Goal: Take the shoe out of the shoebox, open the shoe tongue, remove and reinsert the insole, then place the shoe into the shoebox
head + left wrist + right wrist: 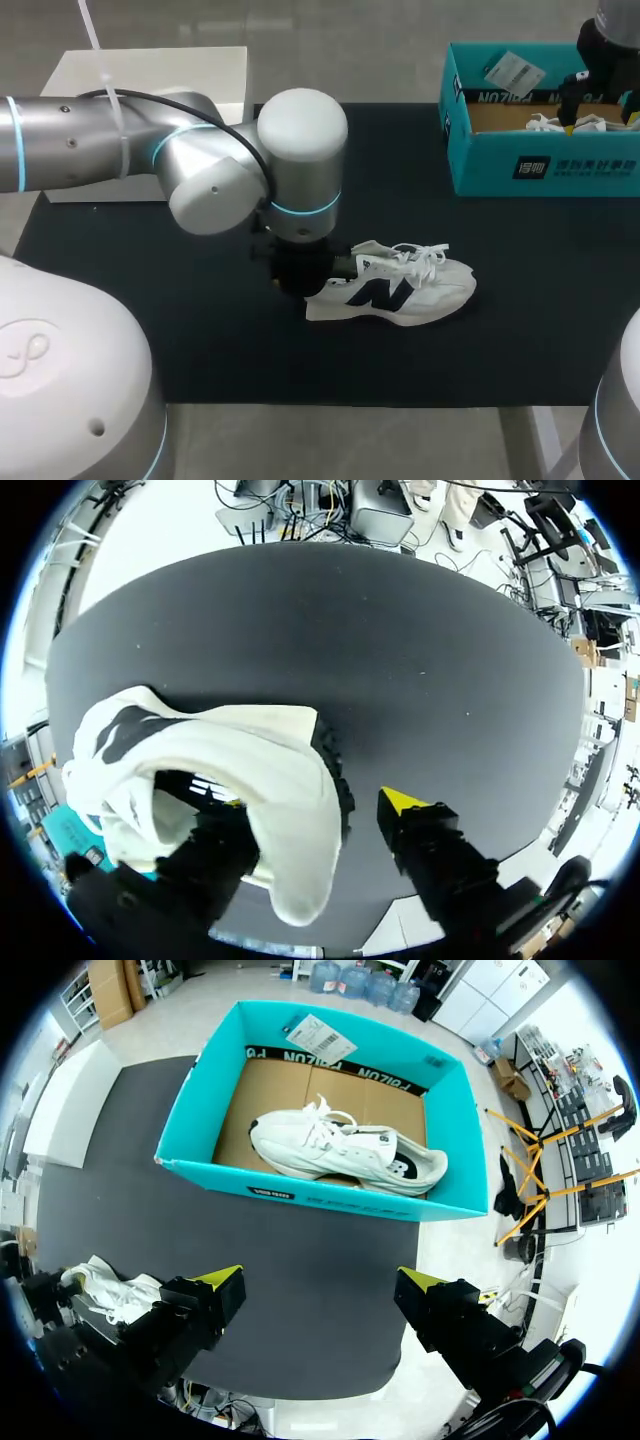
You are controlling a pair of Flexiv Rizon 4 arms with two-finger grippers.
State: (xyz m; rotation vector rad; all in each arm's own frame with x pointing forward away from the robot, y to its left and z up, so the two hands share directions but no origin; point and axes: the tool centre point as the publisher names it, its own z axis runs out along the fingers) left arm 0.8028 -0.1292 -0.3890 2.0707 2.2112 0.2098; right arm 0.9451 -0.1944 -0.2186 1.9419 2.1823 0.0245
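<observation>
l arm (215,170) covers shoe (405,290) heel; l tool (320,802) half buried inside.

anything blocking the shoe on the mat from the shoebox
Nothing on the mat between the shoe and the shoebox. A second shoe lies inside the box, and the right tool hangs over it.

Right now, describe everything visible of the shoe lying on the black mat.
The shoe is a white trainer with a dark side logo, loose white laces and a dark-treaded sole. It stands on its sole on the black mat, heel toward the left gripper. That gripper is open around the heel: one finger seems to be inside the shoe's opening, and the other is clear outside.
</observation>
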